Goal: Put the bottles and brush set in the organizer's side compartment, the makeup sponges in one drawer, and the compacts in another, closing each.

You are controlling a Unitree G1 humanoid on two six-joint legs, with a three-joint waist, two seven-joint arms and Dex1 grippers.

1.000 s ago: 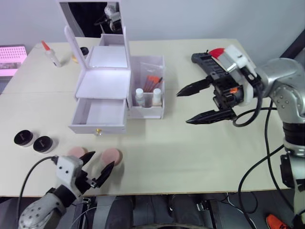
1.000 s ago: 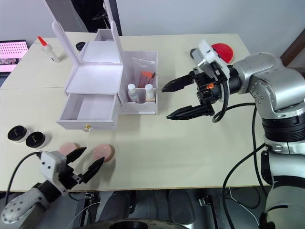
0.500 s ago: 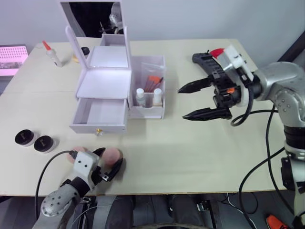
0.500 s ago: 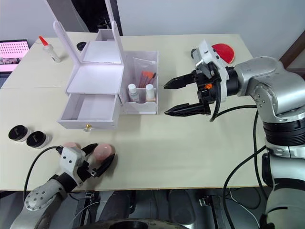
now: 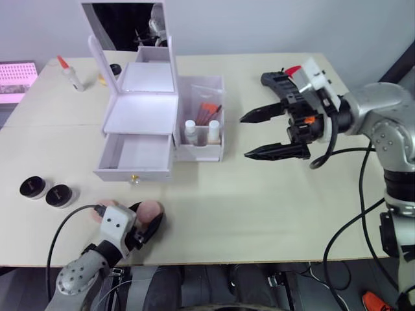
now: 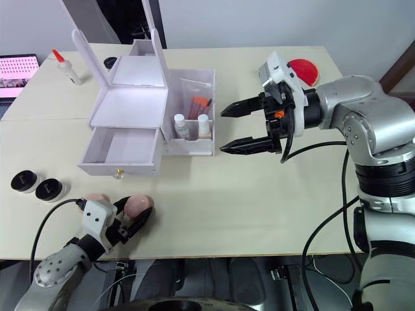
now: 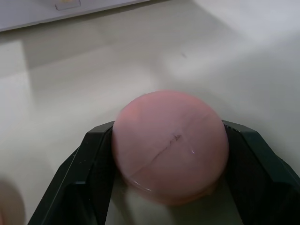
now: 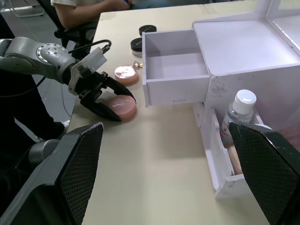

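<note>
A pink makeup sponge (image 5: 150,210) lies near the table's front edge, and my left gripper (image 5: 144,227) is shut on it; both fingers press its sides (image 7: 171,145). A second sponge (image 5: 102,206) lies just to its left, partly hidden by the gripper. Two black compacts (image 5: 45,192) sit at the left front. The white organizer (image 5: 139,110) has its lower drawer (image 5: 137,155) pulled open and empty. Its side compartment (image 5: 218,150) holds two small bottles (image 5: 190,131) and the brush set (image 5: 207,111). My right gripper (image 5: 243,137) hovers open just right of that compartment.
A squeeze bottle with a red cap (image 5: 69,72) stands at the back left beside a laptop with a pink screen (image 5: 14,76). A red disc (image 6: 303,70) lies at the back right. The organizer's mirror lid (image 5: 126,26) stands upright. A seated person (image 8: 89,7) is beyond the table's left end.
My left gripper moved forward over the sponge and closed on it. The right gripper drifted slightly left toward the organizer, still open.
</note>
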